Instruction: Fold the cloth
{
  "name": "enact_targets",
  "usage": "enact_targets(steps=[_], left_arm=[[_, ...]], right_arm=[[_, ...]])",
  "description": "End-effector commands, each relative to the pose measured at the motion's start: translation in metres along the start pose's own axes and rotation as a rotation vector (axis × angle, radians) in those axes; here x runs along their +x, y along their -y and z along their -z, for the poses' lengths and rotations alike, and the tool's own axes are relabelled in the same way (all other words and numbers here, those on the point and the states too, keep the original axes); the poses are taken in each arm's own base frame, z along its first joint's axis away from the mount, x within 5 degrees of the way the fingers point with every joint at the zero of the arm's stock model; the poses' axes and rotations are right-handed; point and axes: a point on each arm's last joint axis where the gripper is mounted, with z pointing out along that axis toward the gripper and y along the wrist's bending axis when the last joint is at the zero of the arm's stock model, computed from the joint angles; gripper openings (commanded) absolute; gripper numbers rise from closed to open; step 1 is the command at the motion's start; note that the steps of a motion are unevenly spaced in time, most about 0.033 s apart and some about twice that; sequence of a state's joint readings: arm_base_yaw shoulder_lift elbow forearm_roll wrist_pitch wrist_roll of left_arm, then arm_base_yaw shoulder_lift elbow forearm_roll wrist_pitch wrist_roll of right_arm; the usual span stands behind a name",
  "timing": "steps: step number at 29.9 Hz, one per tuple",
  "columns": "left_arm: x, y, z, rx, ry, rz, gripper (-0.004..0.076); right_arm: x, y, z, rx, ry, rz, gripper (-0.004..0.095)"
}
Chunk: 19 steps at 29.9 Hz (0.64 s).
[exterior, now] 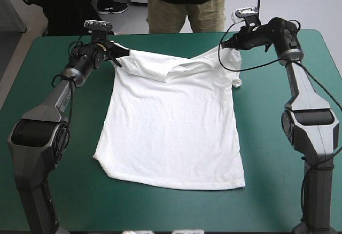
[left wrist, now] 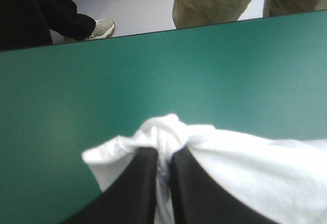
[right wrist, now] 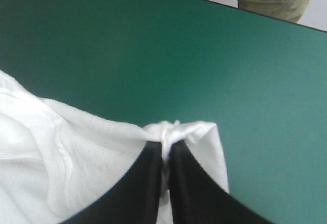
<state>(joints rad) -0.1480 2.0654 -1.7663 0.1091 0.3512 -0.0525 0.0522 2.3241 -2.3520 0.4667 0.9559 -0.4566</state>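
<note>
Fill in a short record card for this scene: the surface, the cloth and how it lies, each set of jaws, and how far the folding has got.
Surface: table with teal-green cover
Cloth: white T-shirt, lower part flat, hem toward the near edge
Left jaws: shut on the T-shirt's far left corner
Right jaws: shut on its far right corner
Far edge: appears lifted, sagging between the two grips
Fold: not yet made
</note>
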Motion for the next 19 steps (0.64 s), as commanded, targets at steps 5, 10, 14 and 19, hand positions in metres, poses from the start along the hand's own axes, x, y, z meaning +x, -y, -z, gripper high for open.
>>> enact_targets(steps=[5, 10, 14, 19], left_arm=[[-0.038, -0.014, 0.027, -0.003, 0.196, 0.079, 0.0551], [-0.048, -0.016, 0.042, -0.014, 0.082, 0.043, 0.0561], [-0.063, -0.018, 0.079, -0.015, 0.004, -0.01, 0.0495], [-0.077, -0.018, 0.149, 0.012, -0.043, -0.095, 0.0464]], right_arm=[[-0.027, 0.001, 0.035, 0.042, 0.138, -0.003, 0.0603], [-0.039, -0.009, 0.066, 0.033, 0.117, 0.046, 0.0567], [-0.046, -0.027, 0.107, 0.008, 0.06, 0.072, 0.0475], [-0.051, -0.046, 0.152, -0.006, 0.076, 0.073, 0.0424]])
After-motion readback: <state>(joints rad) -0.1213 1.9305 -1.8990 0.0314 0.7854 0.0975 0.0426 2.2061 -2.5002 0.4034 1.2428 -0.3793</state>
